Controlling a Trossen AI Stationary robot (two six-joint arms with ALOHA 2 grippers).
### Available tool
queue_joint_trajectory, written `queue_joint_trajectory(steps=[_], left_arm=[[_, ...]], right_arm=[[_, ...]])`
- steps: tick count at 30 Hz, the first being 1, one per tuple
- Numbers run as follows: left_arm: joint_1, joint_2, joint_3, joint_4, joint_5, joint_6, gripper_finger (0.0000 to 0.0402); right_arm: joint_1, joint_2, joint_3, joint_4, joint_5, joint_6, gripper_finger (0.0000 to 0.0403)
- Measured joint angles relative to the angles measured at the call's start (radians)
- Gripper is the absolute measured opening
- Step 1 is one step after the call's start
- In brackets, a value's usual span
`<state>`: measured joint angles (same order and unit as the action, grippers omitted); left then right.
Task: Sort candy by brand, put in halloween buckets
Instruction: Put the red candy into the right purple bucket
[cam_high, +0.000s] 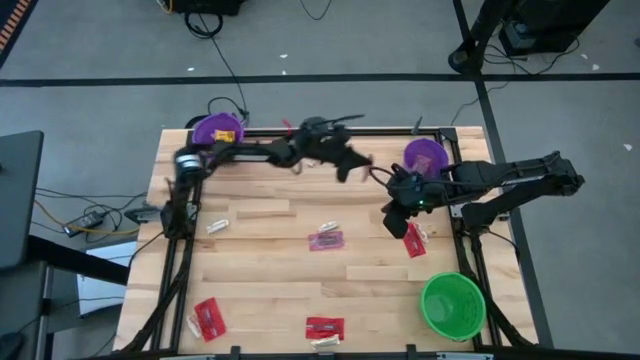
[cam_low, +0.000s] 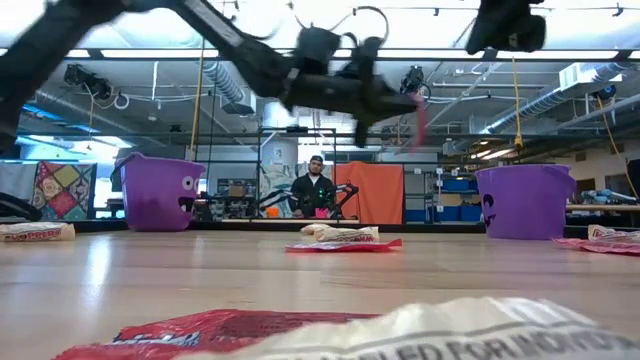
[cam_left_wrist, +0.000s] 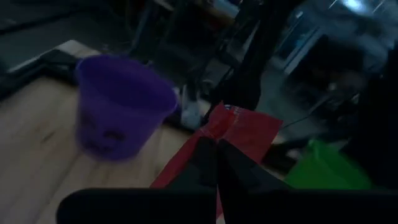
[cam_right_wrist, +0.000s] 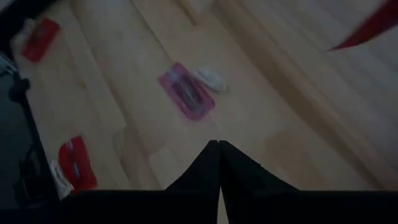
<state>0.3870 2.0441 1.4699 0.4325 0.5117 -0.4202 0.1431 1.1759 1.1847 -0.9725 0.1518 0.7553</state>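
My left gripper (cam_high: 362, 161) hangs over the far middle of the table, shut on a red candy wrapper (cam_left_wrist: 245, 132). It is just left of the far-right purple bucket (cam_high: 425, 155), which also stands ahead of it in the left wrist view (cam_left_wrist: 121, 106). A second purple bucket (cam_high: 218, 128) stands at the far left and a green bucket (cam_high: 452, 305) at the near right. My right gripper (cam_right_wrist: 218, 147) is shut on nothing, above the table near a red candy (cam_high: 413, 240). A pink candy (cam_high: 326, 240) lies flat at mid-table. My left gripper pinches the red candy wrapper between its two fingers, by the wrapper's middle (cam_left_wrist: 231, 138). The fingers reach roughly level toward the table's right side. The wrapper is lifted clear of the table (cam_low: 420, 120) and sticks out past the fingertips.
More candy lies loose on the wood: red pieces at the near left (cam_high: 208, 318) and near middle (cam_high: 324, 328), and cream pieces (cam_high: 218, 226) beside them. A person sits in the room beyond the table (cam_low: 315, 185). Bare wood shows between the sweets.
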Motion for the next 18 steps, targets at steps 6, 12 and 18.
queue_joint_trajectory(steps=[6,12,18], left_arm=[[0.022,0.205,0.355,-0.118,0.061,-0.027,0.0003],[0.036,0.335,0.573,-0.144,0.133,-0.054,0.0003],[0.038,0.411,0.685,-0.137,0.150,-0.110,0.0003]], right_arm=[[0.048,0.000,0.000,-0.120,-0.016,0.117,0.0018],[0.099,-0.001,0.000,-0.113,0.082,0.170,0.0018],[0.112,-0.017,0.007,-0.046,0.211,0.174,0.0018]])
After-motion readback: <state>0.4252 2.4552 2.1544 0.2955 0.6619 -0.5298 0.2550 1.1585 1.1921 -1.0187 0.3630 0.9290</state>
